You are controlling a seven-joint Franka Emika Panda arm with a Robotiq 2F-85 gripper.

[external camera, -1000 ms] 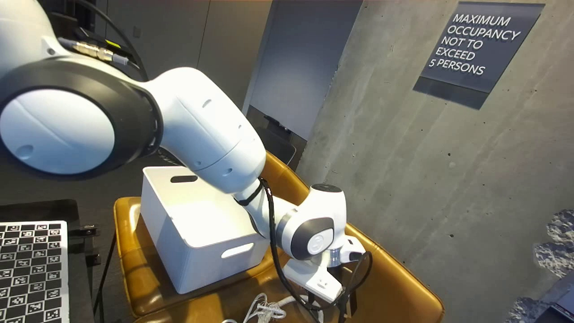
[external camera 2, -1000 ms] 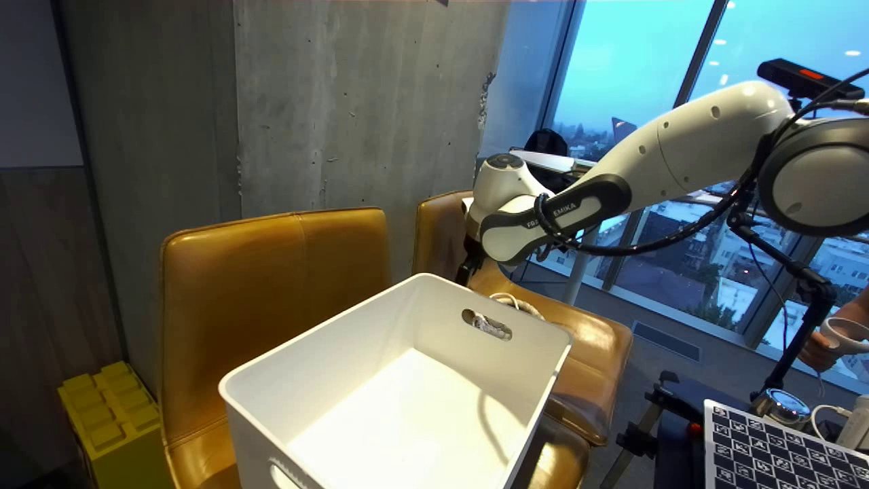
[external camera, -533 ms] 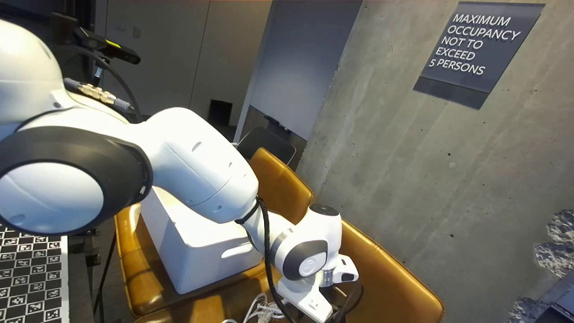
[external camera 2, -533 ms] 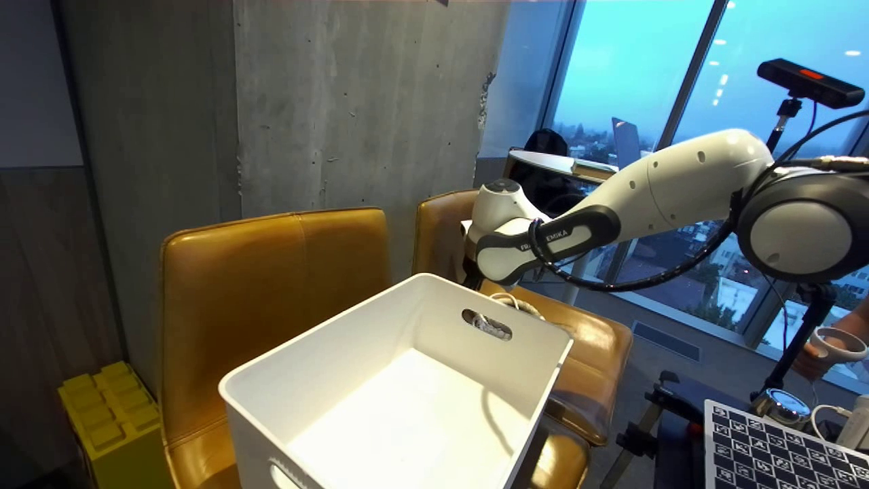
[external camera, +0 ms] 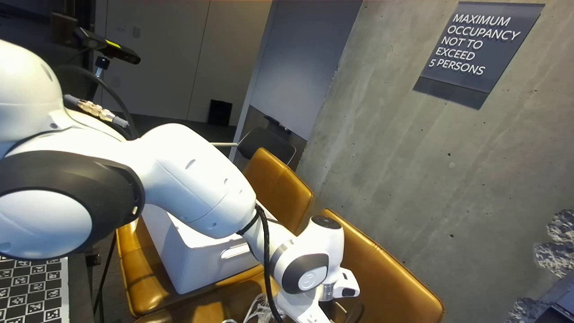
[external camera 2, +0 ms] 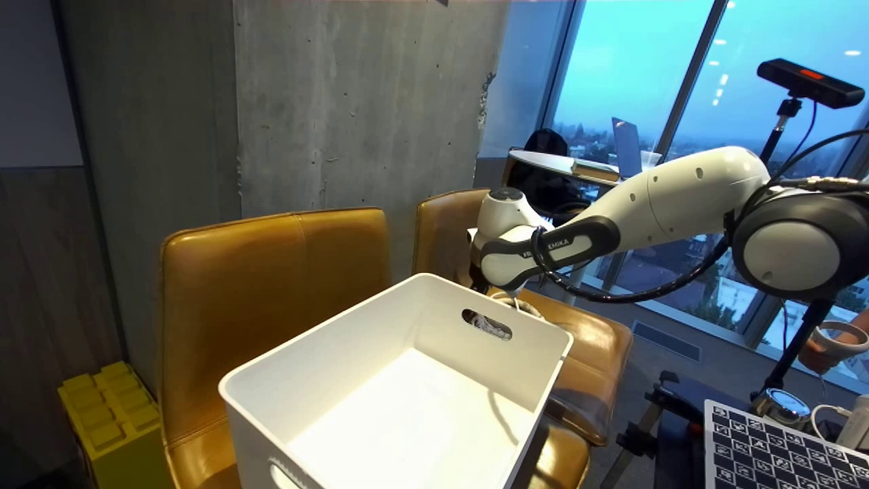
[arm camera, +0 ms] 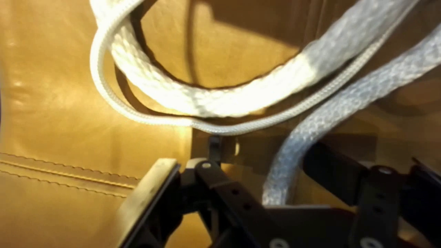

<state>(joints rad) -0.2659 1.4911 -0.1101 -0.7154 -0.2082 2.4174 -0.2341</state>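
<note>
Thick white braided rope curves in a loop over the tan leather chair seat, a thinner white cord running beside it. One thick strand passes between the parted fingers of my gripper, close to the right finger; whether they touch I cannot tell. Space shows between that strand and the left finger. In an exterior view the rope bundle lies on the seat just beside the wrist. The gripper is mostly hidden behind the white box.
The open white box stands on a neighbouring tan chair, its rim close to the arm. Behind the chairs rises a concrete wall. A checkered board lies by the arm's base, with a camera on a stand nearby.
The arm has come down, bringing the gripper lower towards the chair seat and the rope. Box and chairs stay in place.
</note>
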